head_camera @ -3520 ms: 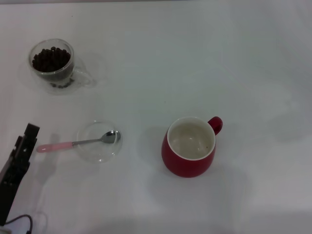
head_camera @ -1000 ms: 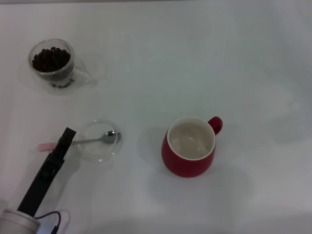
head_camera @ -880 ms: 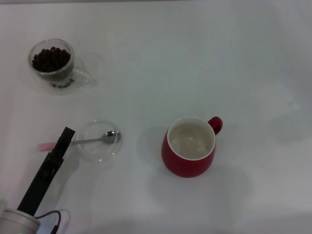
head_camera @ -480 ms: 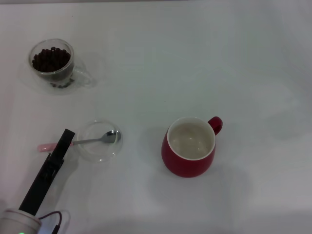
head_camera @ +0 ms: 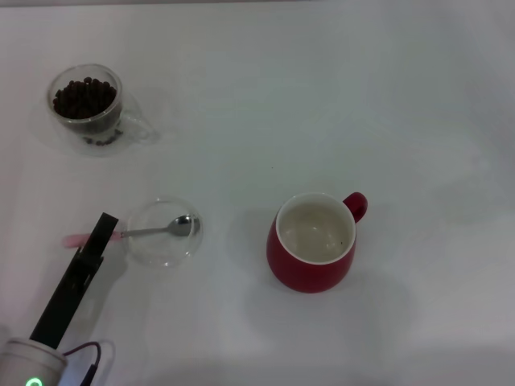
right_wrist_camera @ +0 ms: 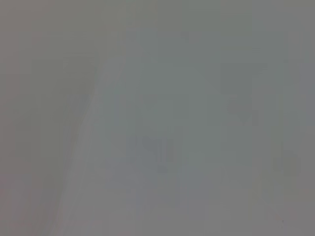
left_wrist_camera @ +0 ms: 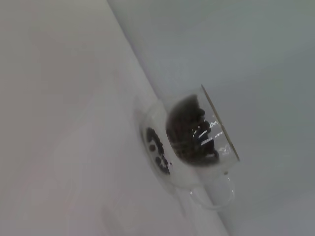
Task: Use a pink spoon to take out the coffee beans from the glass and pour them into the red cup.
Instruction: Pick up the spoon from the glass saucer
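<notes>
The pink spoon (head_camera: pixel 180 226) lies with its metal bowl in a shallow clear dish (head_camera: pixel 163 252), its pink handle pointing left. My left gripper (head_camera: pixel 103 226) shows as a thin black bar whose tip lies across the handle, hiding its middle; only the pink end sticks out to the left. The glass (head_camera: pixel 85 108) stands at the far left, filled with coffee beans (head_camera: pixel 84 96); the left wrist view shows the glass (left_wrist_camera: pixel 195 142) and its beans (left_wrist_camera: pixel 190 132) from the side. The red cup (head_camera: pixel 313 241) stands at centre right, its cream inside bare. No right gripper shows.
The white table (head_camera: pixel 322 96) runs across the whole head view. The left arm's white wrist (head_camera: pixel 30 366) sits at the near left corner with a cable beside it. The right wrist view holds only a blank grey surface.
My left gripper has swung in from the near left edge to the spoon's handle, then slid a little left over the last second. Spoon, glass and cup have stayed put.
</notes>
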You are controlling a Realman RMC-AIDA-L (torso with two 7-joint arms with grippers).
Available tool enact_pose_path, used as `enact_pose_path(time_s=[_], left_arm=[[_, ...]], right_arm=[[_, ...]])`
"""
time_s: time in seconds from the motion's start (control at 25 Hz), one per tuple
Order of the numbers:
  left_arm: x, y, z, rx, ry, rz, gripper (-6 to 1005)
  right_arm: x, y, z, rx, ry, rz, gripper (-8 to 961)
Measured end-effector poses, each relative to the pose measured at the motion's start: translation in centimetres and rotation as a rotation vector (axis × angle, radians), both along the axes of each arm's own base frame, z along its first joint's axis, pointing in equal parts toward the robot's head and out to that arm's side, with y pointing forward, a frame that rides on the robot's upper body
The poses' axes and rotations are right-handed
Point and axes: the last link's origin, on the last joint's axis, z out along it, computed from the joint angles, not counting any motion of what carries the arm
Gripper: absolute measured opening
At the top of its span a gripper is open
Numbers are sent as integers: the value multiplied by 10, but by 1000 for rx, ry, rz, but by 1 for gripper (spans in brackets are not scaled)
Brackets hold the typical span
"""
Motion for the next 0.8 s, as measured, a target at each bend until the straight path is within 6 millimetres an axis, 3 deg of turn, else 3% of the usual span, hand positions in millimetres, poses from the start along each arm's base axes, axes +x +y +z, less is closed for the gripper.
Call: enact_pose_path(time_s=[0.24, 0.48, 0.8], left_arm=[[-3, 0, 1, 13, -2, 29, 316], [-4, 1, 1, 16, 3, 30, 125], [-6, -3, 3, 14, 33, 18, 127]], right_arm=[[0, 3, -1, 0, 0, -7, 846], [0, 4, -3, 0, 5, -12, 846], [-2, 4, -9, -2, 17, -10, 846]])
